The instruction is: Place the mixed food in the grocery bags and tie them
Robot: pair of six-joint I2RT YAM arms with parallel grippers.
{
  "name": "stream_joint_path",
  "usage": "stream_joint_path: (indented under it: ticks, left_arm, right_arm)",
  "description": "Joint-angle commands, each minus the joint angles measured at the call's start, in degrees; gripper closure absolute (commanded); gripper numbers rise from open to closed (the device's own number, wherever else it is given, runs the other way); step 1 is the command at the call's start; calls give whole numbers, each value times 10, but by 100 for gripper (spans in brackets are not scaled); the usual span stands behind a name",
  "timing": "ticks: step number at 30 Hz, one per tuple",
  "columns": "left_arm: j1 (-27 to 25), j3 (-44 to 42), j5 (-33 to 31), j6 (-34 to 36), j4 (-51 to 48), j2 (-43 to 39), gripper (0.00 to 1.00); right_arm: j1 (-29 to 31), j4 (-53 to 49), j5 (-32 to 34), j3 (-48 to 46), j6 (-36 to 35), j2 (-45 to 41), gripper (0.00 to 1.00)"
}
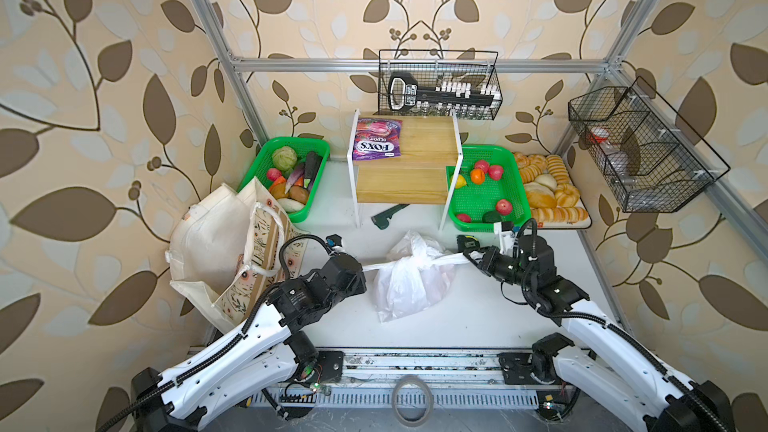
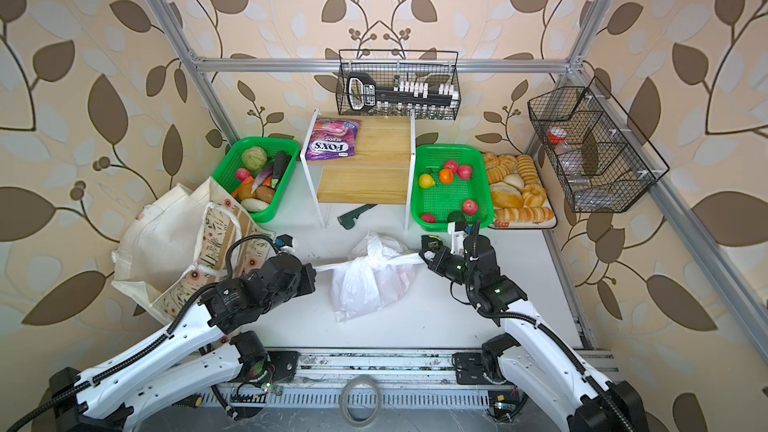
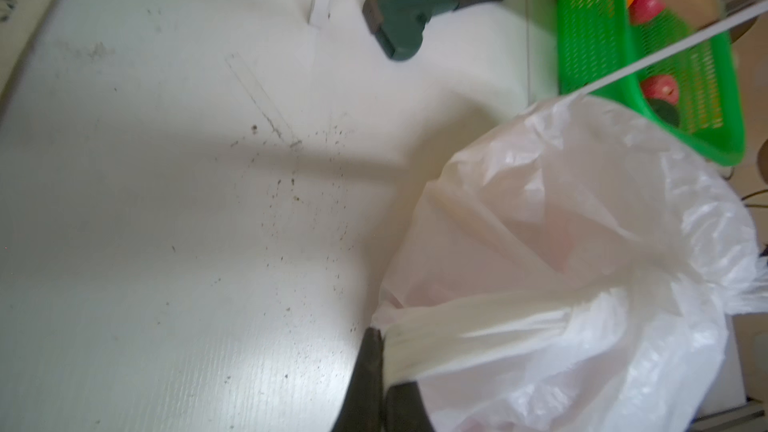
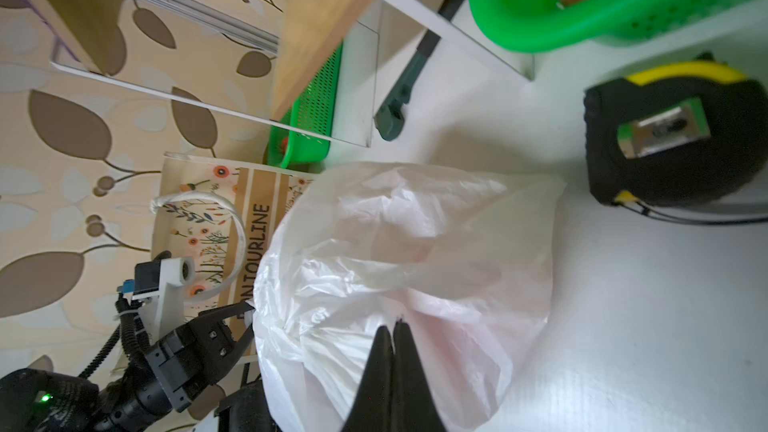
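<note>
Two grippers pull a bag's handles to tie it shut.

The white plastic bag point(image 1: 409, 288) sits in the middle of the bench point(image 1: 478, 317). The left gripper point(image 1: 364, 268) pinches one handle tight, and the right gripper point(image 1: 467, 257) pinches the other. Both should pull evenly and gently, so the knot point(image 1: 409, 260) gets snug and the thin plastic does not rip. The canvas tote point(image 1: 216, 243) stands at the bench's left edge.

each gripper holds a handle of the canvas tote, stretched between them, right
No: the left gripper and right gripper each hold a handle of the white plastic bag, stretched between them, not the canvas tote. Both top views show it.
</note>
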Motion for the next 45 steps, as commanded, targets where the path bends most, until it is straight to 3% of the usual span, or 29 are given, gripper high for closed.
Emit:
stream_joint_path:
  ticks: [1,5,13,14,18,21,27,30,33,36,40,45]
  left_arm:
    - [35,9,-158,-7,-133,-9,100]
    - [40,-1,-132,-6,-126,13,100]
    - [40,-34,-77,-17,-79,18,100]
    - [41,-31,-73,-7,-69,15,100]
    - [40,-8,-60,28,-42,10,100]
    - [40,6,-55,35,-40,15,100]
    - [40,13,-35,42,-34,23,100]
    - [40,13,-31,44,-33,21,100]
    - [40,15,-30,45,-33,19,100]
    - [40,17,-28,48,-30,19,100]
    - [40,23,-24,49,-30,21,100]
    - [40,26,-21,50,-35,21,100]
  right_arm:
    - [-35,-57,123,38,-38,-7,100]
    - [-38,-41,101,20,-36,13,100]
    - [-43,52,31,-37,34,11,100]
    - [-44,65,16,-34,42,7,95]
    - [-59,131,-103,-23,107,26,54]
    - [-65,109,-140,-6,118,34,44]
    - [-66,62,-77,-16,117,-8,35]
    - [-64,102,-71,-37,142,-13,31]
    - [-26,159,-62,-38,141,-3,26]
    - [32,168,5,-30,107,10,24]
    - [80,240,100,-61,147,46,23]
    - [118,311,133,-64,171,111,23]
